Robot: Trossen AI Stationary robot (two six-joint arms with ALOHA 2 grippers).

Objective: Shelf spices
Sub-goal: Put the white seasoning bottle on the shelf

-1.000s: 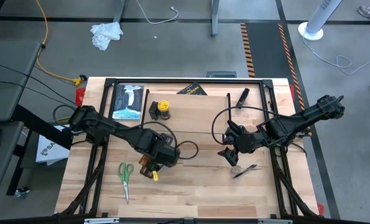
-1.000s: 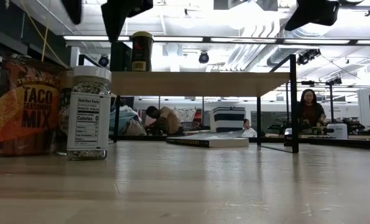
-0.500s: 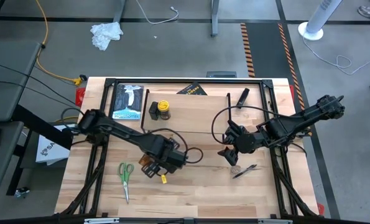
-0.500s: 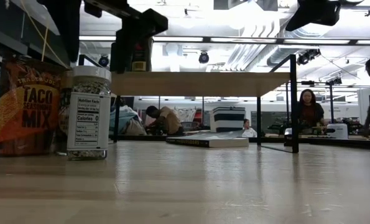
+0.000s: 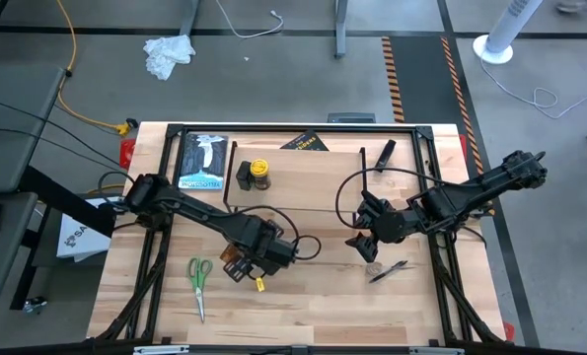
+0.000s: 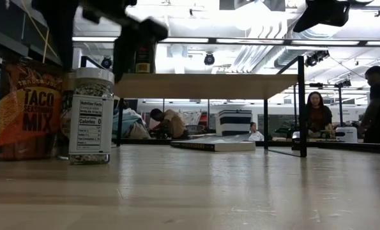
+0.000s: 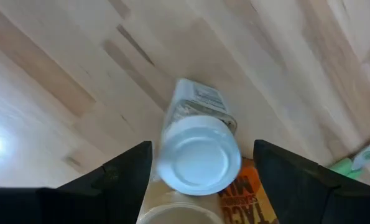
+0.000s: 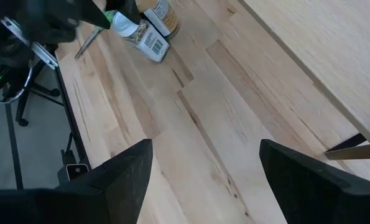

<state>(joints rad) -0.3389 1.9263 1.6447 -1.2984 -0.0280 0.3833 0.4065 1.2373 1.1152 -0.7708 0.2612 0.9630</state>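
A: Left end effector (image 7: pixel 197 165) hangs straight over the white-lidded jar (image 7: pixel 197 155), fingers wide either side. The jar stands upright on the bench (image 5: pixel 313 296), another jar right behind it.

B: Shelf (image 6: pixel 205 85)?

A: Just beyond, its top mostly bare; the near bench is open.

B: Right end effector (image 8: pixel 203 168)?

A: Wide too, empty, well apart from the jar. The left is nearer.
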